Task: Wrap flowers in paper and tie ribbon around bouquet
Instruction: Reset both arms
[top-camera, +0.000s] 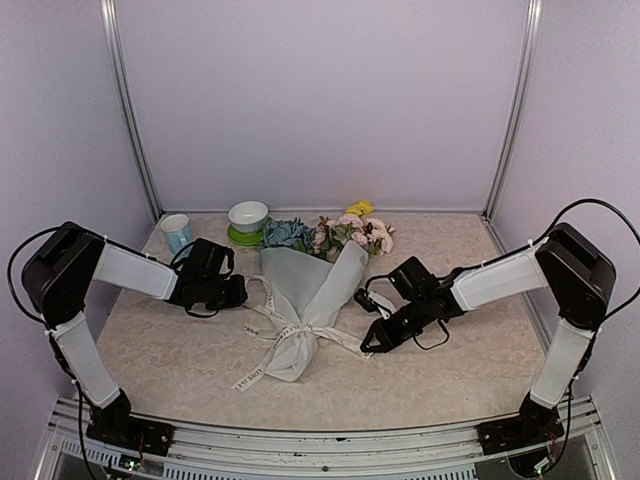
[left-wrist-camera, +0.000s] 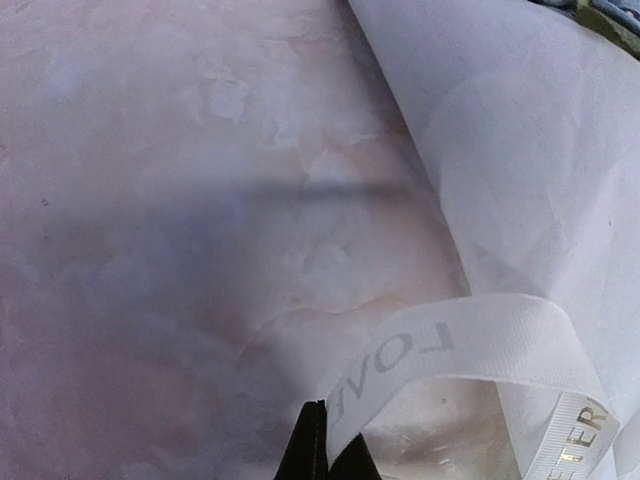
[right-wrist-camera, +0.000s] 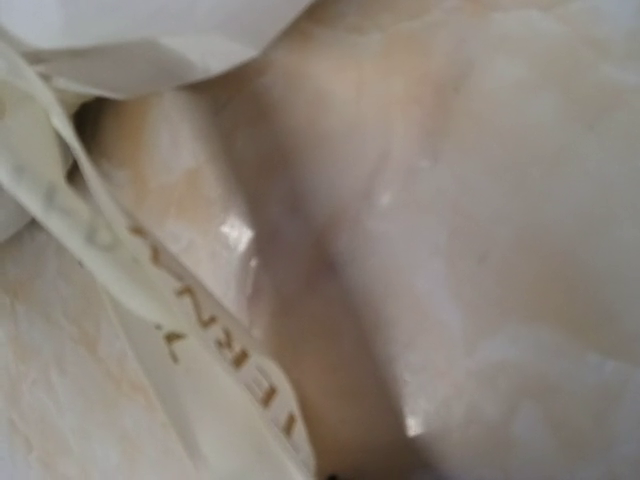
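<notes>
Our left pincer (left-wrist-camera: 325, 450) is clamped on the ribbon (left-wrist-camera: 450, 345) loop, our right pincer (top-camera: 368, 347) on its tail; the bouquet (top-camera: 312, 295) lies between them, the ribbon stretching crosswise.

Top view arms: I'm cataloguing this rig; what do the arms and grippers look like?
Both the left arm and right arm have black joint housings, white sleeved links and looping black cables; the left gripper and right gripper are black.

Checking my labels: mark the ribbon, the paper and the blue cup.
ribbon (left-wrist-camera: 470, 335): left wrist view, lettered loop
paper (top-camera: 312, 290): top external view, mid cone
blue cup (top-camera: 176, 233): top external view, side wall
</notes>
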